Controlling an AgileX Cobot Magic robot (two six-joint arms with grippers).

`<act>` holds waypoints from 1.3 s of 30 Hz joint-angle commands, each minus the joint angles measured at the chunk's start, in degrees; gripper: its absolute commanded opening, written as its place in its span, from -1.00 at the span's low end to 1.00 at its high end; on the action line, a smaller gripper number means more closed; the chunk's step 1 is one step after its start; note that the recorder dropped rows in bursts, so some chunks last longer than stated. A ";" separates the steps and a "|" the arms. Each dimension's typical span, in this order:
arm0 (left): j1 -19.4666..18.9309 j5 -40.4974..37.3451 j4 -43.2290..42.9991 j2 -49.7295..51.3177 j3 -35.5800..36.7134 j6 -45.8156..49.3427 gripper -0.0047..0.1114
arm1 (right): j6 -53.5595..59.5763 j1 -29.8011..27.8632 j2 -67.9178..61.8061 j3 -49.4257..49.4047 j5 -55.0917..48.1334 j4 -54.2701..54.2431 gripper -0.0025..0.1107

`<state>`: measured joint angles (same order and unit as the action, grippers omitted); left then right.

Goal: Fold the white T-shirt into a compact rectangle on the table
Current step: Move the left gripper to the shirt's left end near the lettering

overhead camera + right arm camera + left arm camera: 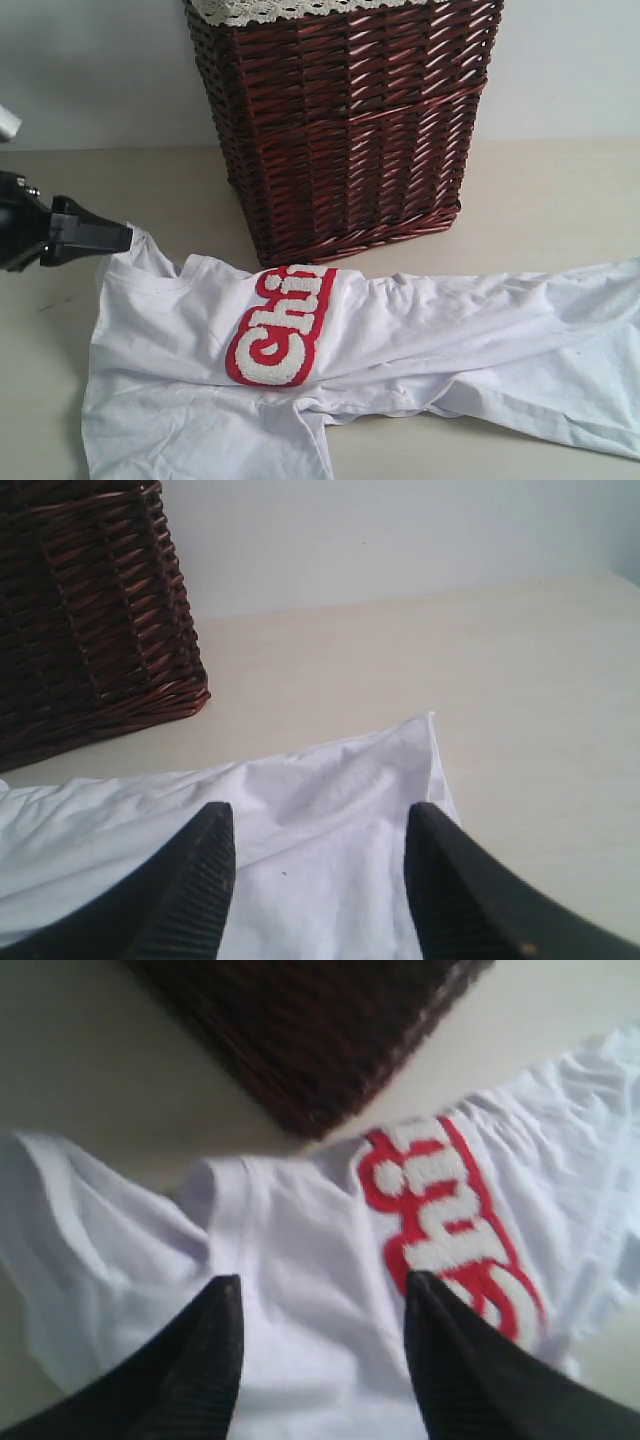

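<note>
White T-shirt (420, 330): lies crumpled and unfolded, spread wide across the table (560, 200).
Red-edged lettering (280, 328): faces up, its top creased into a fold.
Left gripper (322, 1285): jaws apart, over the cloth beside the lettering.
Right gripper (320, 810): jaws likewise apart, above a shirt corner.
Wicker basket (350, 130): dark, lace-trimmed, just behind the shirt.

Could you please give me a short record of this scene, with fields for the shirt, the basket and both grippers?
Garment: white T-shirt, spread out and wrinkled, not yet folded
Lettering: red-outlined lettering, face up, partly hidden by a crease
Surface: table
Behind the shirt: wicker basket, upright, close to the shirt's far edge
Left gripper: fingers apart, over the shirt near the lettering
Right gripper: fingers apart, over a corner of the shirt
</note>
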<state>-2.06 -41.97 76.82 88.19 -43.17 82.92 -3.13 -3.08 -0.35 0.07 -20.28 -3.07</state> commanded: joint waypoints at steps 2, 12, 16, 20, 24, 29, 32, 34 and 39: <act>0.51 16.96 7.61 1.66 -0.50 13.90 -0.07 | 0.02 -0.26 0.35 -0.07 0.28 0.24 -0.06; 0.10 1.65 1.41 2.72 -0.80 18.13 -0.63 | 0.02 -0.26 0.35 -0.07 0.28 0.02 -0.06; 2.77 3.01 2.03 5.49 -1.10 37.26 -0.91 | 0.02 -0.26 0.35 -0.07 0.28 0.18 -0.06; 5.22 9.46 -7.28 13.57 -4.86 37.26 -0.92 | 0.02 -0.26 0.35 -0.07 0.28 0.29 -0.06; 8.17 17.42 -7.41 23.01 -10.64 37.26 -0.92 | 0.02 -0.26 0.35 -0.07 0.28 0.29 -0.06; 8.37 25.73 -5.79 25.78 -11.78 33.03 -0.92 | 0.02 -0.26 0.35 -0.07 0.28 0.12 -0.06; 8.37 28.75 -6.07 25.76 -10.02 31.69 -0.92 | 0.02 -0.26 0.35 -0.07 0.28 0.12 -0.06; 8.37 28.86 -7.26 25.76 -8.52 31.69 -0.92 | 0.02 -0.26 0.35 -0.07 0.28 0.12 -0.06; 8.37 28.75 -8.49 25.76 -4.97 31.69 -0.92 | 0.02 -0.26 0.35 -0.07 0.28 0.12 -0.06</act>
<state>6.21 -13.98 70.31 112.76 -51.02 115.19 -3.13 -3.08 -0.35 0.07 -20.28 -3.07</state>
